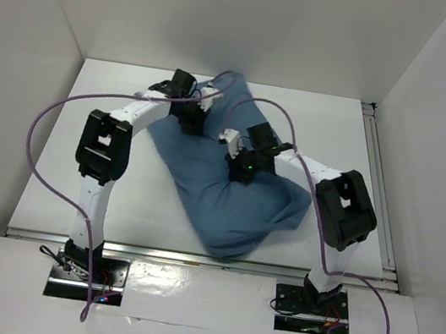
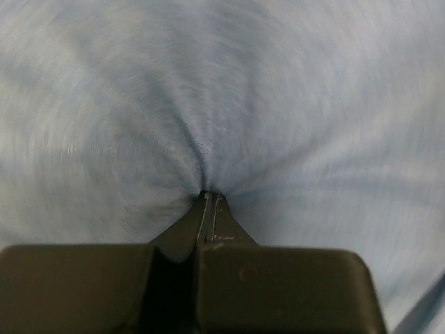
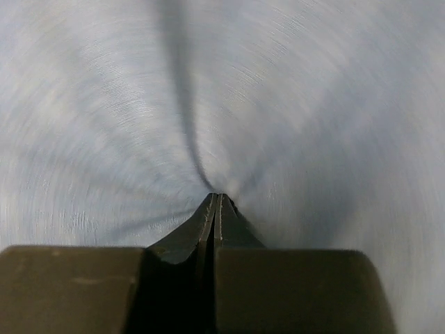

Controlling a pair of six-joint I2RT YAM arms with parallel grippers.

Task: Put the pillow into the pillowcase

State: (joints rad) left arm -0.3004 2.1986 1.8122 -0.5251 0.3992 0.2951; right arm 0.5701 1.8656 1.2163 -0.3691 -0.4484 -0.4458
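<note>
The denim-blue pillowcase (image 1: 221,179) lies bulging across the middle of the white table, from the far centre to the near right. The pillow does not show anywhere; it is hidden or out of view. My left gripper (image 1: 191,114) is at the pillowcase's far left part, and in the left wrist view it (image 2: 211,196) is shut on a pinch of blue cloth (image 2: 208,104). My right gripper (image 1: 240,154) is on the middle of the pillowcase, and in the right wrist view it (image 3: 218,197) is shut on a fold of blue cloth (image 3: 229,90).
White enclosure walls (image 1: 44,60) stand on the left, back and right of the table (image 1: 83,186). Purple cables (image 1: 51,117) loop from both arms. A metal rail (image 1: 377,193) runs along the table's right edge.
</note>
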